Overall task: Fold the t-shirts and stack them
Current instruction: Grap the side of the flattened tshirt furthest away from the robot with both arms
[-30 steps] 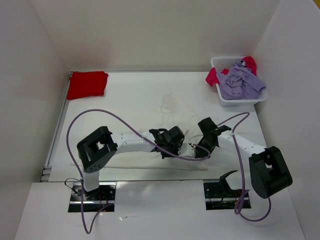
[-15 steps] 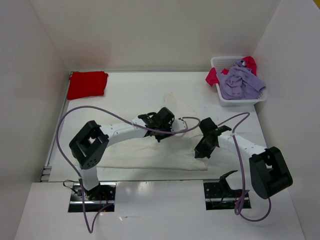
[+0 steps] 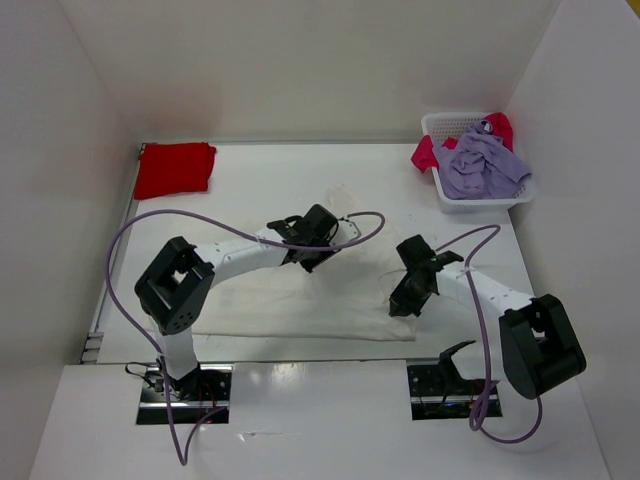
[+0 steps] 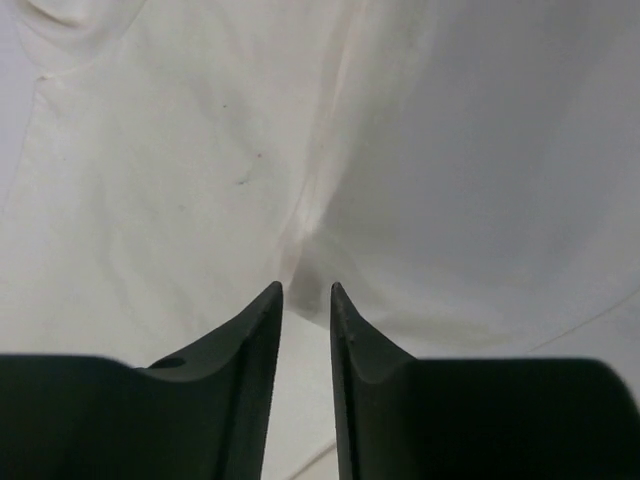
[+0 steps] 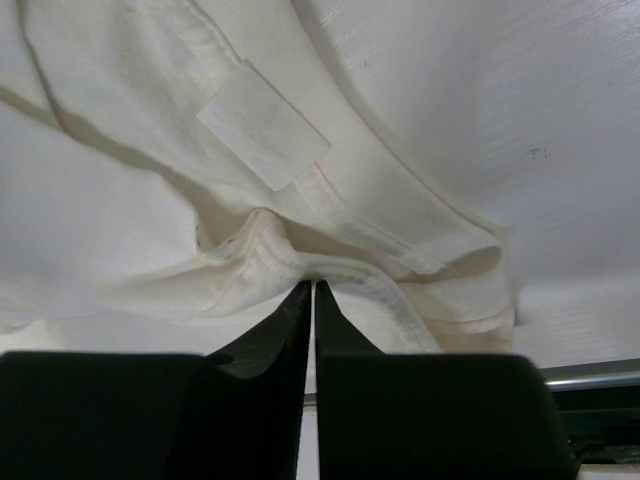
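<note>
- The off-white t-shirt point(image 3: 300, 305) lies spread on the table point(image 3: 250, 190), well to the left of the white mesh basket point(image 3: 480, 203) and nearer the arm bases than it. Its long axis runs left to right, and a narrower part reaches back toward the basket's row.
- The right pincer point(image 5: 309, 288) sits at the end of that shirt closest to the basket. Its jaws are together on a puckered seam of the cloth, just beside a sewn label.
- The left pincer point(image 4: 304, 292) hangs over the shirt's middle, farther from the basket than the right one. Its jaws stand a little apart, and a crease in the cloth runs up to the gap. I cannot tell whether any cloth sits between them.
- The next move probably turns on this: the right pincer holds the basket-side end and the left is free over the centre, so the right would let go of that end and both pincers would move to the shirt's back edge.
- The red t-shirt point(image 3: 175, 168) lies folded far across the table from the basket, at about the same depth.
- The lavender t-shirt point(image 3: 485, 165) and pinkish red t-shirt point(image 3: 428, 152) are heaped in the basket, not yet folded.
</note>
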`<state>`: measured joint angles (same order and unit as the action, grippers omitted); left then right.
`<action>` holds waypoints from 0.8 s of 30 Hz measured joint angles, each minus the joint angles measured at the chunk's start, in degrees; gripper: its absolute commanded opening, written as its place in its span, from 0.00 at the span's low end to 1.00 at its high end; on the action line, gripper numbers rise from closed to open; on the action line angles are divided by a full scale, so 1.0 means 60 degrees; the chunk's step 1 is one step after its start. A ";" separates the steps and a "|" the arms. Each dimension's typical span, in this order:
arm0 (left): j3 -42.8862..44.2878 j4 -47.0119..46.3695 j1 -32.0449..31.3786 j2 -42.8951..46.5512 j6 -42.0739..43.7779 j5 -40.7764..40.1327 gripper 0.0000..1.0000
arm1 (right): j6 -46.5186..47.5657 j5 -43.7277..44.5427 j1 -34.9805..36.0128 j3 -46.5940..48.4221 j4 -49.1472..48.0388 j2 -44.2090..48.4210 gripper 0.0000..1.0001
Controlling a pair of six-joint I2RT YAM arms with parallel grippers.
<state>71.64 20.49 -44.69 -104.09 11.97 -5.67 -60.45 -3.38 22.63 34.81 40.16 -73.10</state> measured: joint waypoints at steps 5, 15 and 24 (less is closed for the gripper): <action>0.0087 0.0120 0.0444 0.0000 -0.0073 -0.0291 0.43 | -0.0026 0.0193 0.0113 0.0055 0.0120 0.0503 0.22; 0.1035 0.0984 0.4299 0.2047 0.0273 -0.0040 0.51 | 0.1756 0.1483 0.0463 0.6364 0.1045 -0.1177 0.51; 0.0845 0.0838 0.8859 0.2164 0.0739 0.0448 0.62 | 0.4299 0.2630 0.0484 1.1803 0.0780 -0.8138 0.68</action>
<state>76.71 25.52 8.47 -91.11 16.40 -2.98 -34.65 12.40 25.54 105.62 44.84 -121.93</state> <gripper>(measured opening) 0.593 0.643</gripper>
